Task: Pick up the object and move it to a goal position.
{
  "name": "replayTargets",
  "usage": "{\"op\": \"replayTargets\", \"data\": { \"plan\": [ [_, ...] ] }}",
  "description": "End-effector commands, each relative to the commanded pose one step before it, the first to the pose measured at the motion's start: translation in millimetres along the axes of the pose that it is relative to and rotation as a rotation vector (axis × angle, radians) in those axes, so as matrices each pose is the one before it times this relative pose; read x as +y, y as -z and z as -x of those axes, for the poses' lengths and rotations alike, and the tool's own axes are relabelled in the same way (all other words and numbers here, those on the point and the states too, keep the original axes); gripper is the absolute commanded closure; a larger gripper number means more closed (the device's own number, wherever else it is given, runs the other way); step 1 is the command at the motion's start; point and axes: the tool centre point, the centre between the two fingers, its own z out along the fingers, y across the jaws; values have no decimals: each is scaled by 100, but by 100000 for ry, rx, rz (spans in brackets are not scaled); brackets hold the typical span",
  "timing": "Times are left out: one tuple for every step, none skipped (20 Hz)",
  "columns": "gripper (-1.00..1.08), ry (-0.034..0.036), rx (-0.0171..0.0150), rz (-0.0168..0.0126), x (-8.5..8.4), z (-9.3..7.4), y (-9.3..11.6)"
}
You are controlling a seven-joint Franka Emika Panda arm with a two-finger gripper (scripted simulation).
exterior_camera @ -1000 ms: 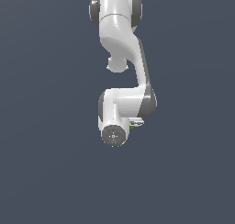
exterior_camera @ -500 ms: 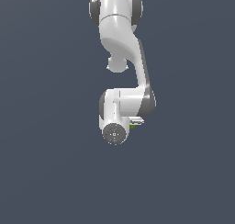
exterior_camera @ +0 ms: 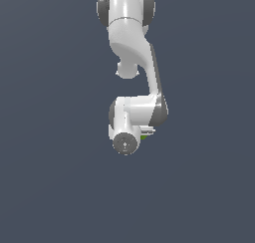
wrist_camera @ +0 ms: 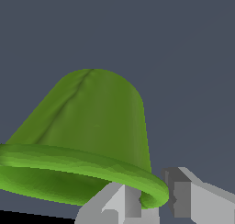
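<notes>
Gripper (wrist_camera: 153, 200) with its two grey fingers (wrist_camera: 114, 204) set on either side of the rim of the green object (wrist_camera: 92, 126), pinching that rim (wrist view), while in the exterior view only a green sliver (exterior_camera: 144, 136) shows beneath the folded white arm (exterior_camera: 134, 112).

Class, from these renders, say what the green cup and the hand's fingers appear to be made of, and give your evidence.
The green cup: looks like matte plastic or rubber, with uniform colour, soft shading and no sharp glints, though a render leaves this open. The hand's fingers: flat grey, faceted, like matte metal or hard plastic.
</notes>
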Motion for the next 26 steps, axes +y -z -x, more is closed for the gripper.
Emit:
{"op": "replayTargets", "data": {
  "plan": [
    [108, -1, 49, -4, 2, -1, -28],
    [108, 0, 0, 0, 0, 0, 0],
    [108, 0, 0, 0, 0, 0, 0],
    [108, 0, 0, 0, 0, 0, 0],
    [108, 0, 0, 0, 0, 0, 0],
    [108, 0, 0, 0, 0, 0, 0],
    [108, 0, 0, 0, 0, 0, 0],
    [108, 0, 0, 0, 0, 0, 0],
    [108, 0, 0, 0, 6, -4, 9],
    [108, 0, 0, 0, 50, 18, 16],
    [108, 0, 0, 0, 151, 53, 48],
    [108, -39, -8, -28, 278, 80, 80],
    [108, 0, 0, 0, 355, 116, 115],
    [108, -18, -36, -27, 476, 125, 138],
    [108, 0, 0, 0, 561, 165, 185],
    [108, -26, -50, -40, 691, 162, 205],
    [108, 0, 0, 0, 768, 206, 257],
    [108, 0, 0, 0, 871, 227, 293],
    [108, -20, -39, -22, 986, 229, 314],
    [108, 0, 0, 0, 1035, 260, 350],
    [108, 0, 0, 0, 1024, 254, 347],
    [108, -29, -39, 3, 930, 208, 300],
    [108, 0, 0, 0, 817, 195, 279],
    [108, 0, 0, 0, 714, 163, 244],
    [108, 0, 0, 0, 611, 129, 211],
    [108, -10, 2, 48, 489, 95, 179]
  ]
}}
